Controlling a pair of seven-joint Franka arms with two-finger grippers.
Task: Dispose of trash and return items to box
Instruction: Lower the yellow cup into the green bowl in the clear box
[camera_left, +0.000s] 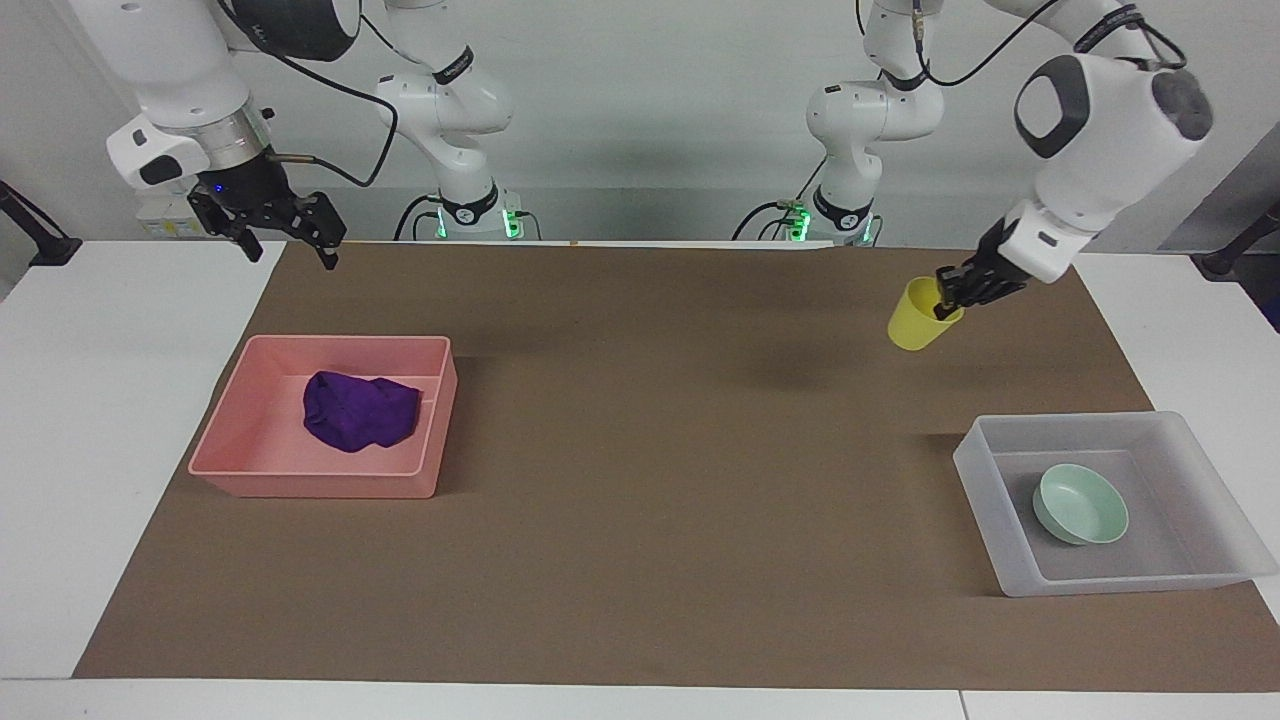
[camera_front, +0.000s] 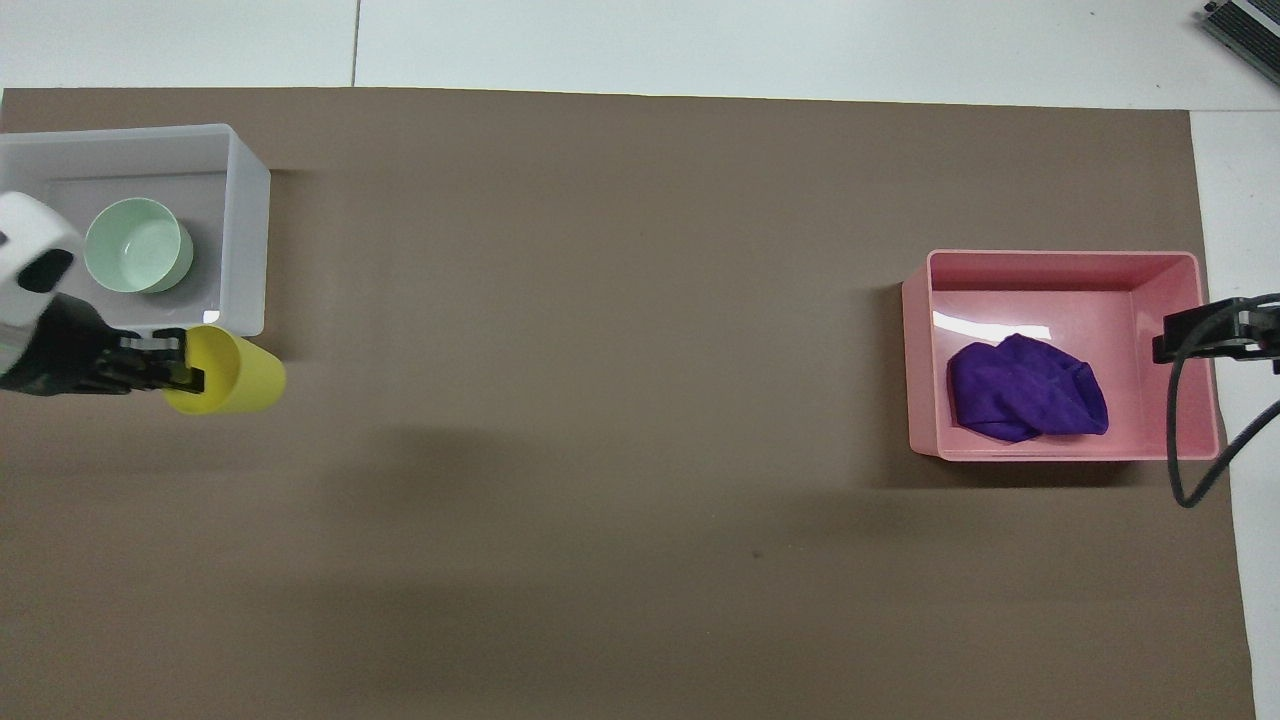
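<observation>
My left gripper (camera_left: 945, 300) is shut on the rim of the yellow cup (camera_left: 918, 318), which hangs tilted in the air. Seen from overhead, the cup (camera_front: 228, 372) and the left gripper (camera_front: 185, 368) are over the mat just beside the box's wall nearest the robots. The translucent box (camera_left: 1120, 585) (camera_front: 250, 230) holds the mint-green bowl (camera_left: 1080, 503) (camera_front: 137, 245). The purple rag (camera_left: 360, 410) (camera_front: 1025, 400) lies bunched in the pink bin (camera_left: 320, 485) (camera_front: 1060, 258). My right gripper (camera_left: 292, 254) waits open and empty, raised by the pink bin's edge at the right arm's end.
A brown mat (camera_left: 640, 480) covers most of the white table. The right arm's black cable (camera_front: 1180, 450) dangles over the pink bin's end wall.
</observation>
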